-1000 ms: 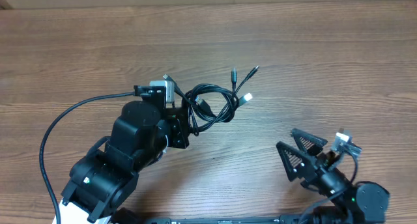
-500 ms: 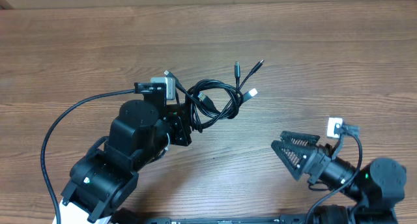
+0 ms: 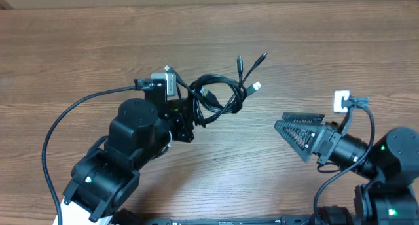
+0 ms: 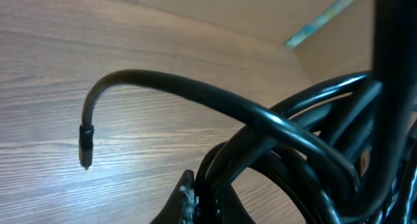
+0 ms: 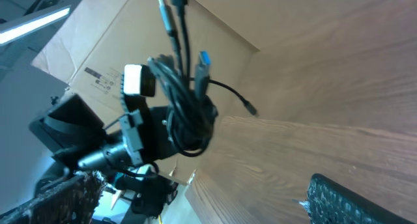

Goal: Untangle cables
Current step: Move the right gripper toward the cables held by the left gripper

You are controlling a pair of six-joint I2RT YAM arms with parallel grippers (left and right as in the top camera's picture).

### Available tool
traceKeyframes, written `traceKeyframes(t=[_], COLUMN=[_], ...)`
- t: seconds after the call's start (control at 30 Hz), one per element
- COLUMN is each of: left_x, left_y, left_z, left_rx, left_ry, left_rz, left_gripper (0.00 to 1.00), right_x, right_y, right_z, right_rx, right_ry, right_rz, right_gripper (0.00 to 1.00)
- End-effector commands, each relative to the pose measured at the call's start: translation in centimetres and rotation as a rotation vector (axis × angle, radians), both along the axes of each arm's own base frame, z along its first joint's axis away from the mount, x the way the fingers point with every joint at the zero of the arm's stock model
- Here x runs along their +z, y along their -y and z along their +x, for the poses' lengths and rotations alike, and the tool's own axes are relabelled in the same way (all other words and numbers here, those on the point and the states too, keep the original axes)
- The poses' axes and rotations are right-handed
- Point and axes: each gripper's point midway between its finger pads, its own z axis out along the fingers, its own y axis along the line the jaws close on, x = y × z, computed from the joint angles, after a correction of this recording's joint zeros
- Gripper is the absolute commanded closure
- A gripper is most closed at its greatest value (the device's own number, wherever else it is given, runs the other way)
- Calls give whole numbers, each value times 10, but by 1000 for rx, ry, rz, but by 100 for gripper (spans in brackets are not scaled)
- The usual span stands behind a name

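Soft, even light; left wrist view blurs the close cables (image 4: 280, 129), with glare on the table (image 4: 85, 178).

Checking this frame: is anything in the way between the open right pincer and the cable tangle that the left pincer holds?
Nothing visible does. Only bare table lies between the right pincer and the cables. The left pincer grips the tangle on its far side from the right arm.

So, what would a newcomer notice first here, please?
The tangle of black cables stands out near the middle of the table, plug ends fanning outward. The left end effector is shut on its left edge, while the right end effector stands wide open to the right, apart from it.
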Motion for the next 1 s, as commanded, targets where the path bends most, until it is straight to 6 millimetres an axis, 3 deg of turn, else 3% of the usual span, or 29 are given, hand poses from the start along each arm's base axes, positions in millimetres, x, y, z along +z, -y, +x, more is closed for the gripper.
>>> traceKeyframes(t=[0.0,0.23,0.53,0.63,0.77,0.97], left_x=[5,11,31,33,30,28], left_y=[8,23,36,39,42,46], left_z=[4,20,27,28,30,28], left_rx=[6,28,2,-10,-21,-39], left_ry=[-16,-50,-13,-8,-18,-29], left_rz=[-58,-173,-274,-282,-280,-281], left_gripper=[96,96,96,96,96,96], right_x=[27,60,53,54,59,50], right_y=[-2,-8,-12,-25,-51,-87], right_z=[1,10,22,14,-2,-6], right_rx=[20,94,108,165,270,303], right_ry=[45,94,-83,-84,-47,-79], right_rz=[3,25,104,103,102,90], right_gripper=[0,0,0,0,9,10])
